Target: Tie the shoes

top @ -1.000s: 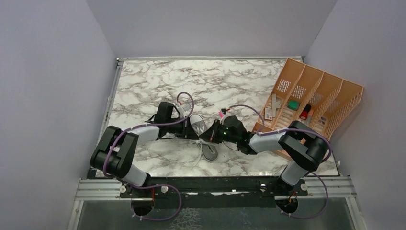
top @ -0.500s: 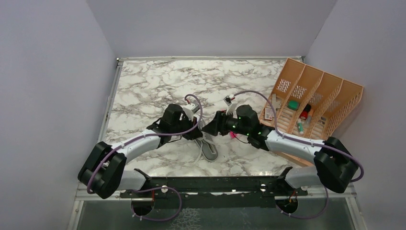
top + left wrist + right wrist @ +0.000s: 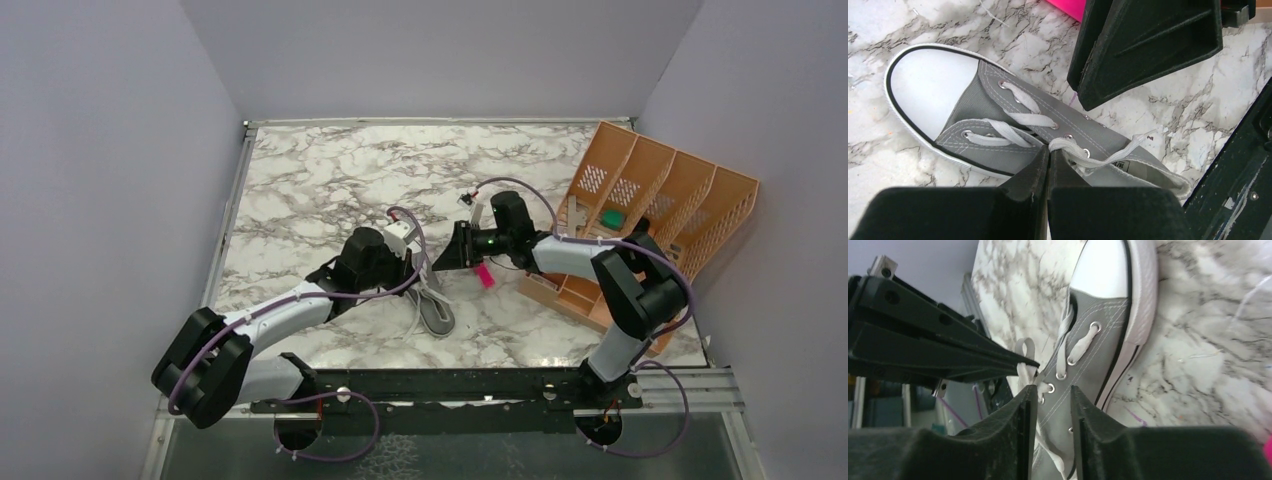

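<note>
Sneaker [image 3: 1048, 130], grey canvas low-top, one only, with a white toe cap and sole. It lies on the marble worktop [image 3: 320, 170] near its front middle, between the two arms.
- Writing: the tongue label [image 3: 1118, 164] bears small dark print, too small to read.
- Laces [image 3: 1023, 119]: white and threaded through metal eyelets, with a loose loop by the upper eyelets.
- Left end effector [image 3: 1049, 150]: fingers pressed together, pinching a lace strand at the top of the lacing. The right wrist view shows the loop at its tip.
- Right end effector [image 3: 1050, 392]: fingers parted by a narrow gap just above the eyelets. I cannot tell whether any lace is caught.
- Pink bar [image 3: 485, 275]: lies a little to the right of the shoe's middle. The left wrist view shows only one corner of it.
- Organiser [image 3: 700, 190]: orange, slotted, at the right edge and seen mainly in the top view. One slot holds a green item [image 3: 612, 217]; the other contents are unclear.
</note>
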You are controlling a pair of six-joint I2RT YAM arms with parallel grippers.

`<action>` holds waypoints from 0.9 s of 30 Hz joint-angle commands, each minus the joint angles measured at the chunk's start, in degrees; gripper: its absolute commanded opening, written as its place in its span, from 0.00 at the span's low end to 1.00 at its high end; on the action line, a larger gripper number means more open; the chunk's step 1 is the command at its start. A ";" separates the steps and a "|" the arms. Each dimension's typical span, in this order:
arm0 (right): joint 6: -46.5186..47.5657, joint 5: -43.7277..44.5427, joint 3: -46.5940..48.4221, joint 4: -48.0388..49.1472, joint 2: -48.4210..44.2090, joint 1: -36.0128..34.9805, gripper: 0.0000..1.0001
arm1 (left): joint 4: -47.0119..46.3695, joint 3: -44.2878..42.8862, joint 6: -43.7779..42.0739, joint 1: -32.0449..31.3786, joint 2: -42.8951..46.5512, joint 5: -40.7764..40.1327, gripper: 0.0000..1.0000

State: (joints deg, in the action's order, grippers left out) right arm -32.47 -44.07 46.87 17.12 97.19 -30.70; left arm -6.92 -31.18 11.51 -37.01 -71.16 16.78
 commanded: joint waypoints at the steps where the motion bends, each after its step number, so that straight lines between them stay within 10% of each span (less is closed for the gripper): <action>1: -0.90 -8.54 0.86 4.26 2.56 -0.84 0.31 | -5.77 3.67 0.64 -0.43 3.24 -2.86 0.00; 27: 0.26 -10.37 2.31 8.68 6.17 -4.27 0.27 | -8.77 3.86 2.73 -0.71 2.79 -3.01 0.00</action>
State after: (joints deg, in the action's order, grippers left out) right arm -32.71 -51.46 49.45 21.06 102.76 -34.22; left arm -14.72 -25.82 15.14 -37.32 -68.71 15.27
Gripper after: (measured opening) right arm 0.266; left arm 0.006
